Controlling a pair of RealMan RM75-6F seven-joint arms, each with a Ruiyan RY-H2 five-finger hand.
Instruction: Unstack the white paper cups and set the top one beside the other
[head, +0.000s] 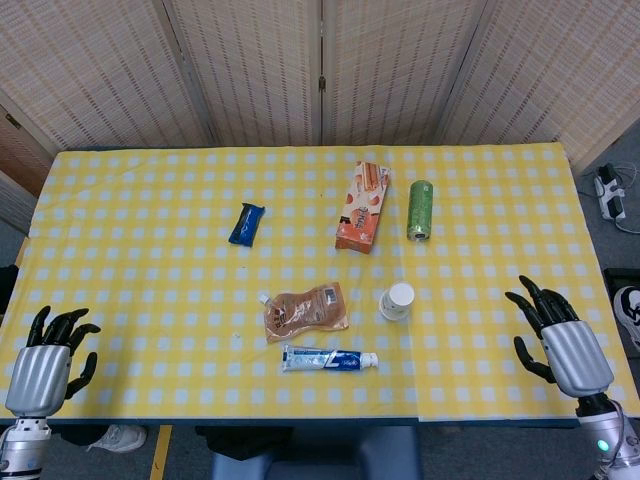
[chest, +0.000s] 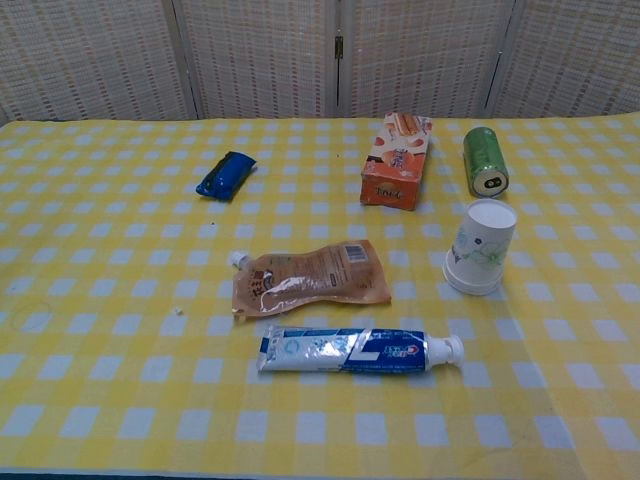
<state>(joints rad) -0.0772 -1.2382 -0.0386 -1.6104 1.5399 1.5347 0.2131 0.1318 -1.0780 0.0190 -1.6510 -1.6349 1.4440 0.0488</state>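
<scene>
The bench (head: 150, 300) is carrying stacked cups (chest: 481, 248), toothpaste (chest: 355, 351), a pouch (chest: 308, 277), carton (chest: 398, 161), can (chest: 485, 160) and blue packet (chest: 225, 174).

The left hand (head: 45, 362) and the right hand (head: 560, 338) look alike: a smooth, silver-grey metal shell over the back of the palm, with slim, segmented black fingers (head: 533, 300). Each sits on a pale grey, rounded wrist section. A small green light glows on the right wrist (head: 603, 446).
</scene>
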